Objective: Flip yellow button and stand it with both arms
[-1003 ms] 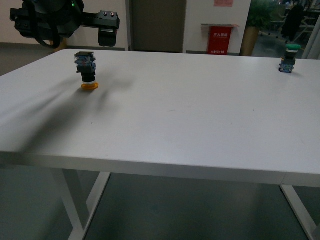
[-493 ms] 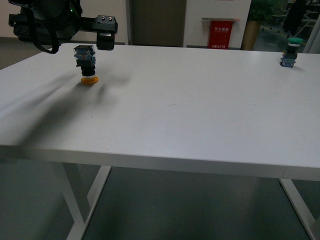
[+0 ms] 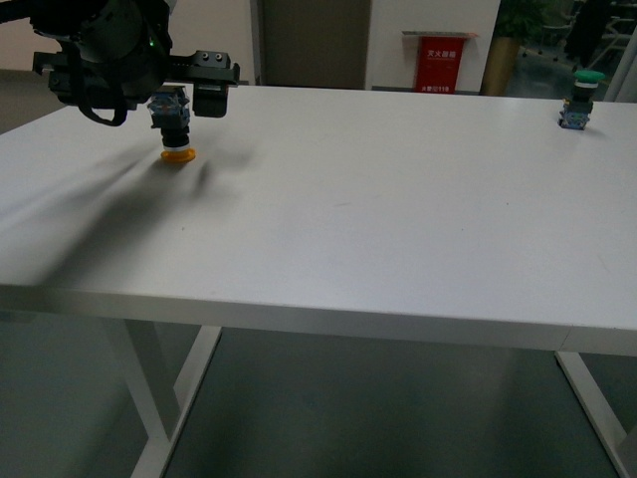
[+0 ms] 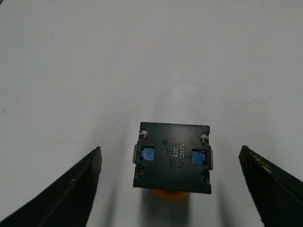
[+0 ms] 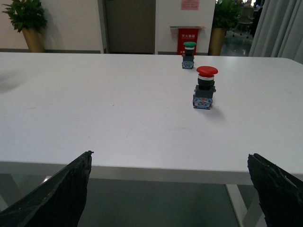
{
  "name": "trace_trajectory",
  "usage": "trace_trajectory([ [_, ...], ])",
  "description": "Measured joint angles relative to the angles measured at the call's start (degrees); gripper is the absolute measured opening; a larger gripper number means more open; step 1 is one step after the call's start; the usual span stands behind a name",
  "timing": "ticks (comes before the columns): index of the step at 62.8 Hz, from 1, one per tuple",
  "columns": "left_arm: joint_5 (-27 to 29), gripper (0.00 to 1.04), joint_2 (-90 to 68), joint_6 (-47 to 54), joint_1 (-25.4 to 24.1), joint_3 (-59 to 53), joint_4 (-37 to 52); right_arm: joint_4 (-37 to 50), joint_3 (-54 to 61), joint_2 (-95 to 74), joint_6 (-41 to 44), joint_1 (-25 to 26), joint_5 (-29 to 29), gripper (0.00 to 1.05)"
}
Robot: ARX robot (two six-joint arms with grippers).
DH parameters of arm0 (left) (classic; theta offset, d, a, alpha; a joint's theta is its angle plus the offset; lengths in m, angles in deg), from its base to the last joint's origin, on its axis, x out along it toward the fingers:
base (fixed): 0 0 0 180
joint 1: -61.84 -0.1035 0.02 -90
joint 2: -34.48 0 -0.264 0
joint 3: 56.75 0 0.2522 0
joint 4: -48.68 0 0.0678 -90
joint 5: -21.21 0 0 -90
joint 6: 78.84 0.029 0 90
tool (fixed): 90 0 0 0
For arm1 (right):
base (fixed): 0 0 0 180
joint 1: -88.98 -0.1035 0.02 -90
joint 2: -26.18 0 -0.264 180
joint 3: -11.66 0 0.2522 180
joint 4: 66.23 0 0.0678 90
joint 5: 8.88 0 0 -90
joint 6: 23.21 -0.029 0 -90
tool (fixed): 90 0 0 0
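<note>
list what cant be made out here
- Cap of the yellow button: left wrist view, own block covers most.
- Top of that block: front view, left gripper overlaps it.
- Detail on the green button: front view, too small.
- The right gripper: right wrist view, fingers cut by the edge.

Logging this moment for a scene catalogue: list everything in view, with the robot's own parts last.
table: 1, white, fills the foreground.
yellow button: 1, yellow-orange cap, blue-black block; table's far left, cap down, block up.
green button: 1, green cap; table's far right, upright.
red button: 1, red cap; upright on the table, shown only in the right wrist view.
red sign: 1, red; by the wall behind the table.
potted plants: 2, green; in the background.
left gripper: 1, black; open, fingers either side of the yellow button, not touching.
right gripper: 1, black; open, holding nothing.
</note>
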Motion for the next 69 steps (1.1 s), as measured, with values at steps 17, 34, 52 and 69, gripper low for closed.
trace_trajectory([
  [17,-0.31,0.40,-0.20,0.04,0.00,0.35,0.37,0.00,0.00,0.00,0.00,0.00,0.00,0.98],
  [34,-1.22,0.37,-0.33,0.04,0.15,0.63,1.29,0.00,0.00,0.00,0.00,0.00,0.00,0.98],
  [52,-12.20,0.37,5.11,-7.26,3.17,-0.92,7.19,0.00,0.00,0.00,0.00,0.00,0.00,0.98],
  [69,-30.75,0.37,11.39,-27.98,10.47,-0.28,18.25,0.00,0.00,0.00,-0.02,0.00,0.00,0.98],
])
